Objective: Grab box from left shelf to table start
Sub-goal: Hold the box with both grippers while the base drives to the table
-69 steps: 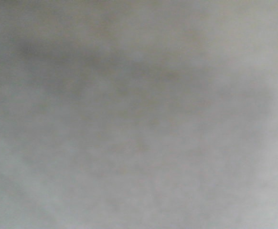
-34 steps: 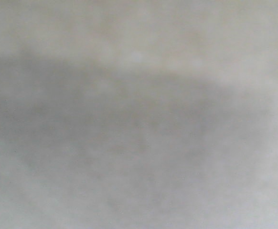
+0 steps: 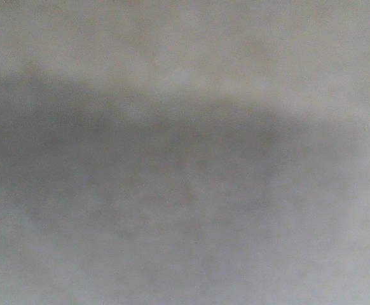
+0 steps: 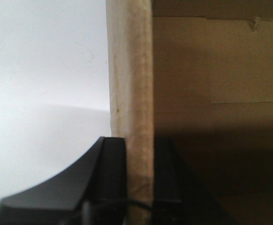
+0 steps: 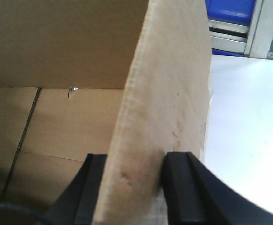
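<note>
No lettering, label, brand or number is legible on the box (image 5: 164,93) or elsewhere.

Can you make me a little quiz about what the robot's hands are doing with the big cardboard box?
1. True or false: the left gripper is open and empty.
2. What does the right gripper pinch? A) a cup B) a wall of the box C) a spoon
3. Fill in: in the right wrist view, the bins behind the box are ___.

Key: 1 false, it is shut on the box's wall. 2 B. 3 blue.
</note>
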`<act>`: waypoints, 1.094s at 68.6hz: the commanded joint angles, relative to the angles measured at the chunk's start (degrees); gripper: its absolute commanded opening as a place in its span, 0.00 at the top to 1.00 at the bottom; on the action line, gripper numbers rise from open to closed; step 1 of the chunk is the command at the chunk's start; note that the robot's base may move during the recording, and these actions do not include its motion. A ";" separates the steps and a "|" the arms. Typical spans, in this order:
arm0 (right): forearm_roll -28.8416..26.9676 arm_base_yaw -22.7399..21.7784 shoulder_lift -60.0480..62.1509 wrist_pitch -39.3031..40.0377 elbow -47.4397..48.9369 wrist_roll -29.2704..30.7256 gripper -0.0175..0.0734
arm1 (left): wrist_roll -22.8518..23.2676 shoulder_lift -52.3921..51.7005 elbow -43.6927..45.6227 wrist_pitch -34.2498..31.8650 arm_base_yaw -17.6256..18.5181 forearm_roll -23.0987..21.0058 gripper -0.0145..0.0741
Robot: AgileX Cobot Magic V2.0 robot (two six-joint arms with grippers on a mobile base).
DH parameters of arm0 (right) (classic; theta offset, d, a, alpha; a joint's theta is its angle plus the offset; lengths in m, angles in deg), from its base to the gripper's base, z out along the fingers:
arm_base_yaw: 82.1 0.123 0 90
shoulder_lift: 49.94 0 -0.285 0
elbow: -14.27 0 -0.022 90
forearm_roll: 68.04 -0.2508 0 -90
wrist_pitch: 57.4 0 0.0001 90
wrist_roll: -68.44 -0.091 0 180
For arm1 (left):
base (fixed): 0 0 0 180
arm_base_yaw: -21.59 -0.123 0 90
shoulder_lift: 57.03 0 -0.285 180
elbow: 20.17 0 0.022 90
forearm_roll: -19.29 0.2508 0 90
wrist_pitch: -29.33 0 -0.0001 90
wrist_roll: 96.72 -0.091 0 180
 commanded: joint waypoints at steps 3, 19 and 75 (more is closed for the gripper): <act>2.62 -0.28 -0.16 9.36 2.29 -0.21 0.75 | -0.35 0.44 1.84 -6.65 0.27 -0.40 0.94; 2.62 -0.28 -0.16 9.36 2.29 -0.21 0.75 | -0.35 0.44 1.84 -6.65 0.27 -0.40 0.94; 2.60 -0.28 -0.81 10.03 2.53 -0.21 0.75 | -0.35 2.09 3.95 -6.91 0.27 0.10 0.94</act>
